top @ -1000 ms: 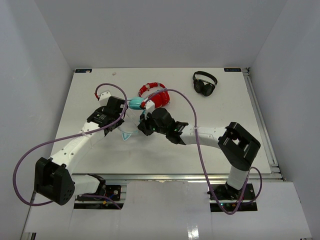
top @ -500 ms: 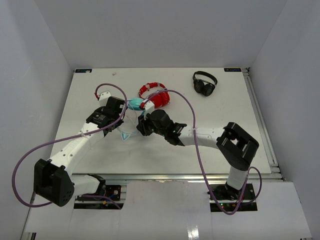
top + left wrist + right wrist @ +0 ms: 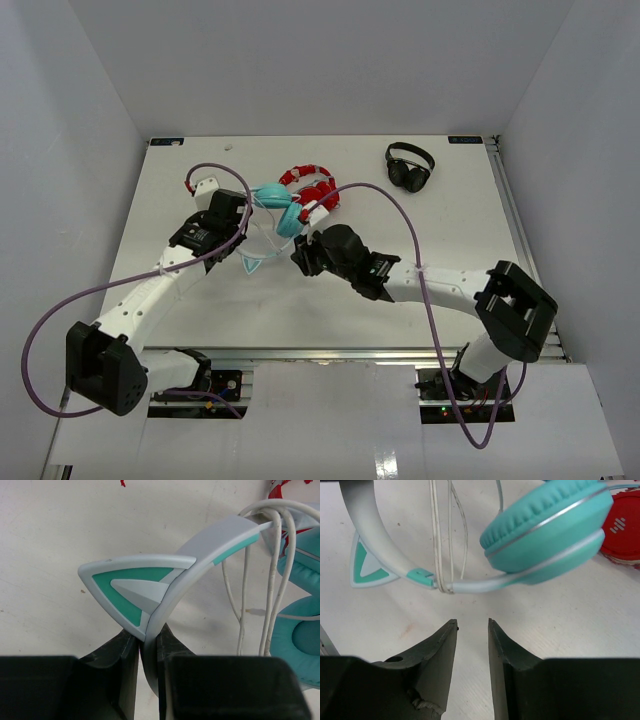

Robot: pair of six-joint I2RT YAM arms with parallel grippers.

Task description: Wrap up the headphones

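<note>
The teal headphones (image 3: 285, 217) are held up above the table, left of the middle, with the white cable wound in loops around the pale headband. My left gripper (image 3: 244, 238) is shut on the headband (image 3: 200, 550) just below a cat-ear point (image 3: 132, 585). Its jaws (image 3: 148, 637) pinch the band, and the cable (image 3: 244, 595) hangs in loops to the right. My right gripper (image 3: 299, 256) is open and empty. It (image 3: 472, 625) is just short of the cable loops (image 3: 440, 540) and the teal ear cup (image 3: 545, 530), touching neither.
Red headphones (image 3: 312, 188) lie right behind the teal ones, and their cup shows in the right wrist view (image 3: 622, 525). Black headphones (image 3: 410, 167) lie at the back right. Purple arm cables arch over the table's middle.
My right gripper has drawn back a little to the right, off the headphones, and its arm has swung right. The teal ear cups now show more fully. My left gripper keeps its hold.
</note>
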